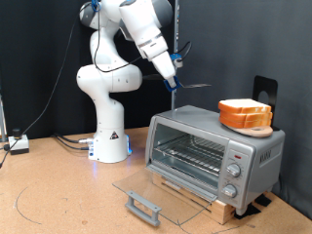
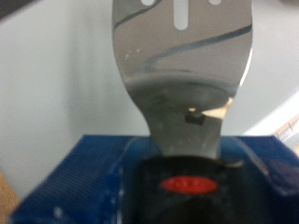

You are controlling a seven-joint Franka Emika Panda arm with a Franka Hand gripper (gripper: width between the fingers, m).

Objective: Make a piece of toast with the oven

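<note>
My gripper hangs in the air above and to the exterior view's left of the oven. It is shut on the black handle of a metal spatula, whose flat blade sticks out level towards the oven's top. In the wrist view the slotted steel blade fills the middle, with its handle between my blue fingers. The oven's glass door lies folded down flat, with its grey bar handle at the front. The wire rack inside looks bare. The thin piece of toast does not show.
A thick orange-brown pile of bread sits on the oven's top at the right. The oven rests on a wooden board. A black stand rises behind it. Cables and the robot base are at the left.
</note>
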